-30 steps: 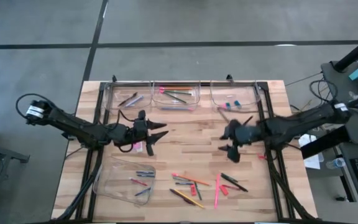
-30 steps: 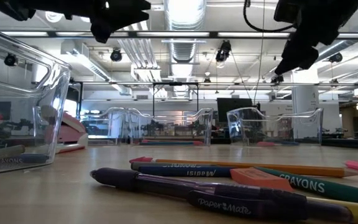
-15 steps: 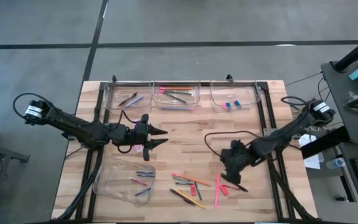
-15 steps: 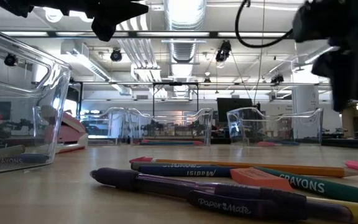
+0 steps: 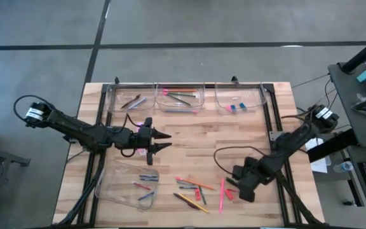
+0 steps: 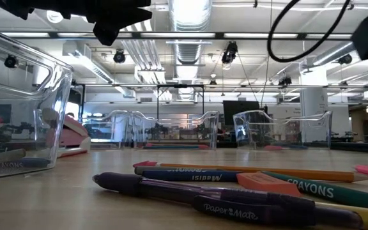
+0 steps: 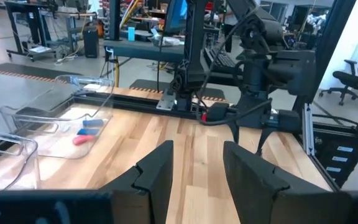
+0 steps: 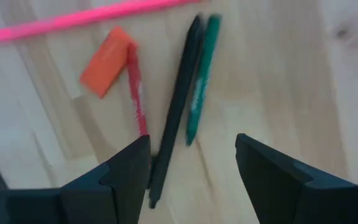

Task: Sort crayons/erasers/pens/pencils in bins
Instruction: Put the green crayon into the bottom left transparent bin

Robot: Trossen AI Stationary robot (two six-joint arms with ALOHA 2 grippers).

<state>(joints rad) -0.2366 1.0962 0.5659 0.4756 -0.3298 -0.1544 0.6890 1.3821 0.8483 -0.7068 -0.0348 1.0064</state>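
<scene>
So the right tool (image 5: 243, 189) is low over the loose pile at the near edge of the tabletop (image 5: 189, 137), fingers partly open with nothing between them. Straight below it in the right wrist view there's a black pen (image 8: 178, 102) lying snug against a green crayon (image 8: 201, 78), a thin red stick (image 8: 135, 90) just beside the pen, and an orange eraser (image 8: 106, 62) touching that red stick. A long pink pencil (image 8: 89, 17) sits further out past them.

My guess is the pen is the pick here, and the tricky bit is that the crayon touches it along most of its length. If I were doing it I'd turn the wrist so the 2 fingers cross the pen's width, then come down near the end where the crayon doesn't reach. Otherwise 1 finger lands on the crayon and you get both or neither. Go slow on the close, since a slim round stick on wood will probably roll.

The left tool (image 5: 159, 140) waits mid tabletop, fingers apart, holding nothing. The 3 bins (image 5: 184, 97) along the far edge and the 1 bin (image 5: 127, 181) near the left tool already have stuff in them.
</scene>
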